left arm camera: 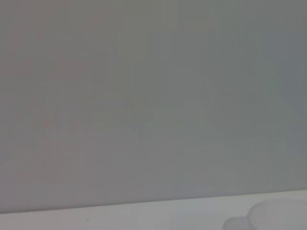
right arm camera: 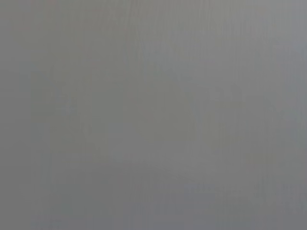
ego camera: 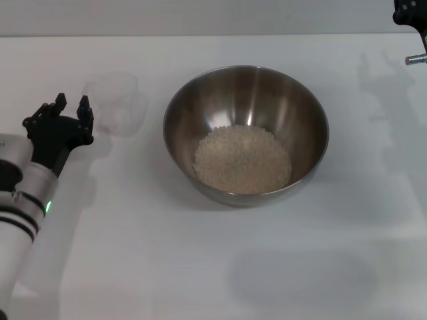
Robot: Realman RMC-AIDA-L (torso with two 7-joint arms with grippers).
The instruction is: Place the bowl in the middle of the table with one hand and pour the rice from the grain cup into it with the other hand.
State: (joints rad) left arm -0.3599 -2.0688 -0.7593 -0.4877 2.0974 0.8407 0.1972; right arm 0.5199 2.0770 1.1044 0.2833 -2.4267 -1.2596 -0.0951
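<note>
The bowl [ego camera: 245, 133] sits mid-counter [ego camera: 200, 267] holding a heap of rice [ego camera: 242, 159], on a plain white surface. The left end effector [ego camera: 72, 107], fingers parted and empty, hovers just beside the upright grain cup [ego camera: 115, 103]. The right end effector [ego camera: 410, 20] is barely visible at the far corner, its fingers part open.

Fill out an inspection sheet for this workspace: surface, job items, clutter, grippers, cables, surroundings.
Surface: white table, bare apart from the job's things.
Bowl: steel bowl upright near the table's middle.
Rice: heap of rice lying in the bottom of the bowl.
Grain cup: clear grain cup standing upright on the table to the bowl's left, apart from it; looks empty.
Clutter: nothing seen.
Left gripper: left gripper beside the cup, fingers open, holding nothing.
Right gripper: right gripper only partly in view at the far right edge, away from the bowl.
Cables: nothing seen.
Surroundings: plain grey wall behind the table's far edge.
</note>
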